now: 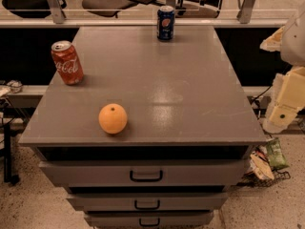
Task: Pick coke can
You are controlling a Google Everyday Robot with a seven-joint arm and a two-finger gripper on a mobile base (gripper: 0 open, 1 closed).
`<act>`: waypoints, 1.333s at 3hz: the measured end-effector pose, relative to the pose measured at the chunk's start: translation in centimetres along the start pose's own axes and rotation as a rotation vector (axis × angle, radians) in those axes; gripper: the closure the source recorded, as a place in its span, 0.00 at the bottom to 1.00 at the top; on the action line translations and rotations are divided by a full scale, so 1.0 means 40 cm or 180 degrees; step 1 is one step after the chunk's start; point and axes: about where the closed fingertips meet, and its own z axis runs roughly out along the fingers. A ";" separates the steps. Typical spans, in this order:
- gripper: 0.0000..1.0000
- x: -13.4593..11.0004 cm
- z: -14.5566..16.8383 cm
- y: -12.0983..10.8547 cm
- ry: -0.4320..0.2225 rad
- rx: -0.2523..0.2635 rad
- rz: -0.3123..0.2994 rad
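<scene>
- Nearest the camera, the grey drawer cabinet (190, 142) shows three stacked drawer fronts with dark handles; its flat top serves as the work surface.
- An orange (113, 119) rests near the front edge, left of centre. It is well apart from both cans and seems set out as a distractor.
- At the right edge of the view, the robot's cream-coloured gripper (280, 116) hangs beside the cabinet, off the top and far from any object. Whether it is open or closed cannot be told from here.
- The coke can (67, 62), red with white script and a silver top, stands upright close to the left edge, behind and left of the orange. With clear surface around it, the approach looks unobstructed, and the reach has apparently yet to begin.
- A dark blue Pepsi can (166, 22) stands upright at the far edge, the likeliest mix-up.
- Beyond a rail, office chairs (107, 4) sit in the background.
</scene>
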 end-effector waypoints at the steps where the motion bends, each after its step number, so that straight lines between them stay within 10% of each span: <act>1: 0.00 0.000 0.000 0.000 0.0000 0.0001 0.0000; 3: 0.00 -0.148 0.133 -0.056 -0.0609 -0.0199 -0.0163; 4: 0.00 -0.314 0.241 -0.087 -0.1115 -0.0341 -0.0362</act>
